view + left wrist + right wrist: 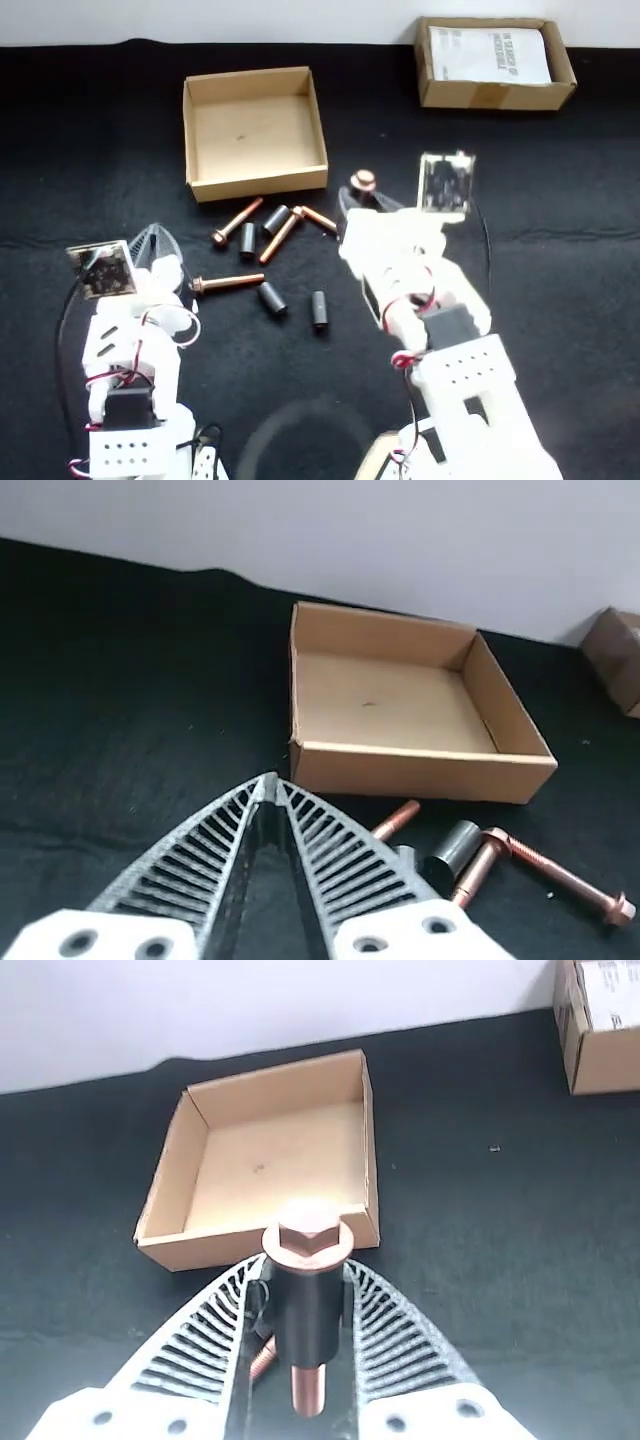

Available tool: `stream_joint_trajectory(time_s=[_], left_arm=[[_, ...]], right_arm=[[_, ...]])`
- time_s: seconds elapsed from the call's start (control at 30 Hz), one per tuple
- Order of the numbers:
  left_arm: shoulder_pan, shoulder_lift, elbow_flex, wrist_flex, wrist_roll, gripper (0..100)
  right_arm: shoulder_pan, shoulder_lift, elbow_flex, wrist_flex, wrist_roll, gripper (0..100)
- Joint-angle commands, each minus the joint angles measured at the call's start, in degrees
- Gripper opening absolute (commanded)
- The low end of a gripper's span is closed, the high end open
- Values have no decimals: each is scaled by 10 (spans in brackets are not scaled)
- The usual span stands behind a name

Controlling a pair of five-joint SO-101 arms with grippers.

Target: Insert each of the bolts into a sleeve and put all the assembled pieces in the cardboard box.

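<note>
1. Copper hex-head bolt seated through a dark cylindrical sleeve [303,1310]: this assembled piece is clamped in the right end effector [300,1282], whose ribbed fingers [395,1345] close only as far as the sleeve's sides allow.
2. The piece's long axis runs roughly upright, across the fingers, with the hex head at the top and the shank pointing down.
3. The open, shallow brown cardboard box [258,185] lies straight beyond those tips in the right wrist view. In the high view it is just beside the right end effector [360,197], toward the left arm's side and a little farther back. I judge that the coming move turns on this short carry over the box's near wall.
4. That box holds nothing yet. A second, smaller cardboard box [495,95] at the far right holds a printed sheet.
5. The left end effector [268,785] is pressed closed with nothing in it, over the black cloth-covered bench [80,150]. It is farther from the open box than the right one.
6. Between the arms lie four loose copper bolts [228,284] and four loose dark sleeves [272,298], none joined.
</note>
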Motion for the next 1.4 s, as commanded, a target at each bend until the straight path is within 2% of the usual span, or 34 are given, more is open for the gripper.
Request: stream_joint_trajectory(time_s=[0.0,0.17,0.3,0.47,0.57,0.83,1.03,1.37], left_arm=[[-23,-6,13,25,5,10],[-27,-3,13,73,5,10],[-26,-3,13,144,5,10],[-24,-2,13,215,5,10],[-22,-2,13,215,5,10],[-22,-2,13,214,4,10],[-22,-2,13,214,4,10],[-22,-7,13,215,4,10]], right_arm=[[7,58,-119,44,-7,7],[4,173,-269,94,-7,7],[4,262,-381,119,-7,7],[4,378,-531,216,-7,7],[4,451,-628,276,-7,7],[-22,619,-821,353,-2,7],[-33,747,-957,423,98,8],[-35,954,-1210,432,147,8]])
